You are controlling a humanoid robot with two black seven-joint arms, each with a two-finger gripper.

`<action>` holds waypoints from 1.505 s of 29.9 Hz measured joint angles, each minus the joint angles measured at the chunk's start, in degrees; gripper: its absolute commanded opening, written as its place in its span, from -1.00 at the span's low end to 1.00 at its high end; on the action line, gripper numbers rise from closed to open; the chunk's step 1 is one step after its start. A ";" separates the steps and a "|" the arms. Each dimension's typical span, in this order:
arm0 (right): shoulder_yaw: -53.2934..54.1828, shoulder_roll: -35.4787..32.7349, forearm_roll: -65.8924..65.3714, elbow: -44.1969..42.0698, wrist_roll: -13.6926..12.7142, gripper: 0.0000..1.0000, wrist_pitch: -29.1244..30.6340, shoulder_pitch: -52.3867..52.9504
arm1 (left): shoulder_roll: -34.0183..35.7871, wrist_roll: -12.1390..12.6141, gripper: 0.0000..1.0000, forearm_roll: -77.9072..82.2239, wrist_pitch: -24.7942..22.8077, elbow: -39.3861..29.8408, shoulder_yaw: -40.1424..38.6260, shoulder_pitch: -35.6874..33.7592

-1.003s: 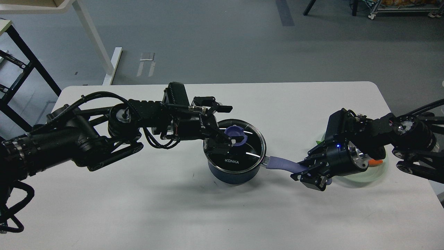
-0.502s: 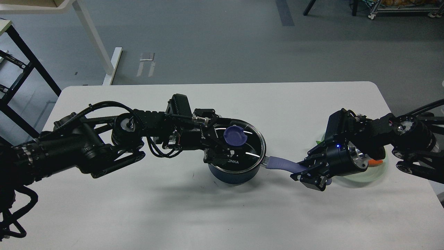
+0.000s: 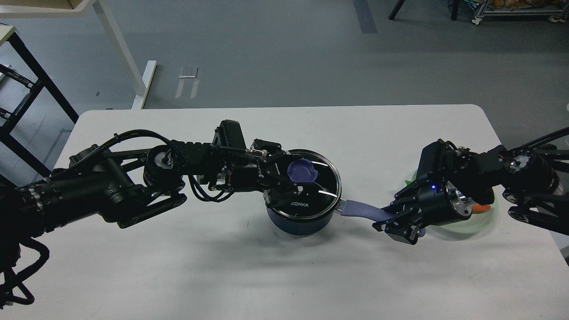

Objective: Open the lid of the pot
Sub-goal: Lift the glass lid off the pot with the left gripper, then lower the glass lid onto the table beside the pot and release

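Left to right. The left gripper (image 3: 290, 177) reaches in from the left over the glass lid (image 3: 311, 186) of the dark blue pot (image 3: 298, 224), which stands near the middle of the white table (image 3: 178, 266). Its two fingers are spread, one above and one below the left side of the purple knob (image 3: 302, 170); whether either finger touches the knob cannot be told. The lid sits flat on the pot rim, so the pot is judged not yet opened. To the right, the pot's purple handle (image 3: 362, 209) points toward the right gripper (image 3: 391, 221), whose fingers are closed on the handle's far end, steadying the pot. Behind this gripper lies a pale green plate (image 3: 484, 222) with a small orange item (image 3: 480, 207), mostly hidden.

Step in hand, as judged: seating the grasp on the knob. To do it well, centre the knob between the fingers, close fully beneath its flared top, then lift straight up while the right gripper holds the handle, so the pot neither slides nor tips.
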 measured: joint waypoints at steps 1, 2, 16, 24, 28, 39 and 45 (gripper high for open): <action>0.00 -0.01 0.00 0.00 0.00 -0.37 0.00 -0.06 | 0.04 0.01 -0.30 0.06 0.03 -0.27 0.00 -0.11; 0.00 -0.02 0.00 0.00 0.00 -0.37 0.00 -0.12 | 0.15 0.00 -0.30 0.10 0.03 -0.61 0.00 -0.17; -0.01 -0.12 0.10 0.01 0.00 -0.37 -0.07 -0.23 | 14.41 -0.01 -0.26 -3.30 0.14 -10.25 -0.34 -6.71; -0.01 -0.12 0.10 -0.01 0.00 -0.37 -0.09 -0.23 | 34.00 0.00 -0.25 -3.63 3.89 -16.25 0.35 0.03; -0.01 -0.06 0.10 -0.01 0.00 -0.37 -0.09 -0.29 | 40.30 0.00 -0.25 -5.73 7.89 -16.05 0.82 6.56; -0.01 -0.02 0.10 0.01 0.00 -0.37 -0.09 -0.32 | 42.14 0.02 -0.23 -10.01 16.94 -8.84 1.16 20.73; -0.01 -0.02 0.10 0.03 0.00 -0.37 -0.09 -0.32 | 38.92 0.00 -0.17 -10.13 18.78 -4.91 1.16 22.18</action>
